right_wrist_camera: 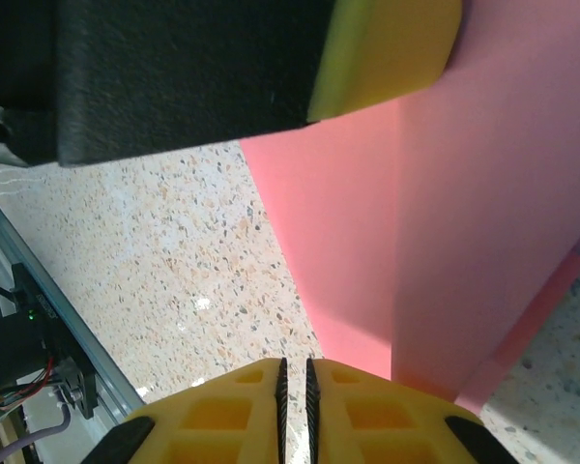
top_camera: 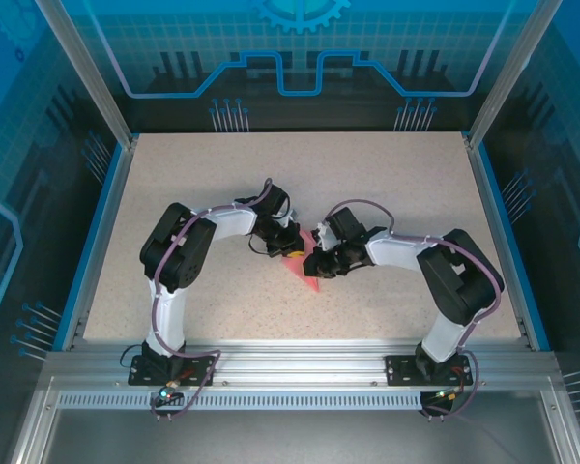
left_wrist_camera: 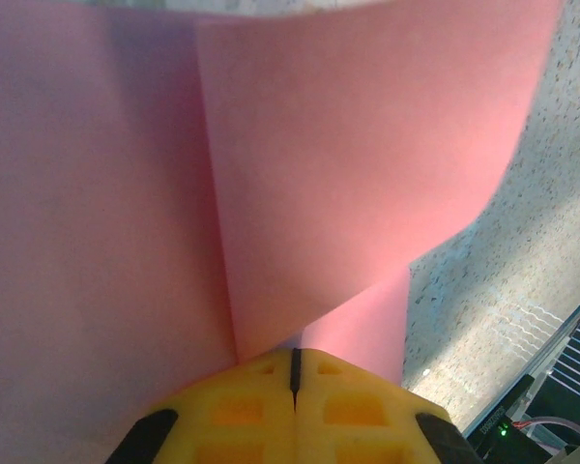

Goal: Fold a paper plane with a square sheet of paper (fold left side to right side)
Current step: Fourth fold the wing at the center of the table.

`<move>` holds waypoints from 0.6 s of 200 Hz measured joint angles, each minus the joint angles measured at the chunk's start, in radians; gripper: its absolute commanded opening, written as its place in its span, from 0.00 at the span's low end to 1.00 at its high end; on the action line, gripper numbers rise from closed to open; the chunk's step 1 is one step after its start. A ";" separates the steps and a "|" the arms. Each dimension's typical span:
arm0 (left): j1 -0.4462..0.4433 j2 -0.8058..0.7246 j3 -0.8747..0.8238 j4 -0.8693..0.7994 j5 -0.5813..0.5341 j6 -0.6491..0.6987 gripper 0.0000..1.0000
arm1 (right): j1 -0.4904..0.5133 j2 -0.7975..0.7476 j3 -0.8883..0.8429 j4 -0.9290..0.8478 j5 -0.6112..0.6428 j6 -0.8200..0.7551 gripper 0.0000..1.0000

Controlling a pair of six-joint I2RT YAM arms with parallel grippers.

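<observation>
Yellow pads of the left pincer, pressed together, pinch the partly folded pink paper just ahead; the right pincer is barely parted beside it, so more folds probably remain.

Open surface all round, esp. far half. Blocked at centre: both grippers nose to nose over pink paper. Fenced L/R by frame posts.

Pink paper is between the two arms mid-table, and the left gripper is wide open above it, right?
Not quite. The left gripper is shut, its yellow fingers pressed together at the paper, as the left wrist view shows. The paper does lie mid-table between the arms.
</observation>
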 measured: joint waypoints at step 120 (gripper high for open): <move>0.000 0.000 0.000 0.000 0.000 0.000 0.00 | 0.017 0.022 0.008 -0.089 0.074 -0.038 0.15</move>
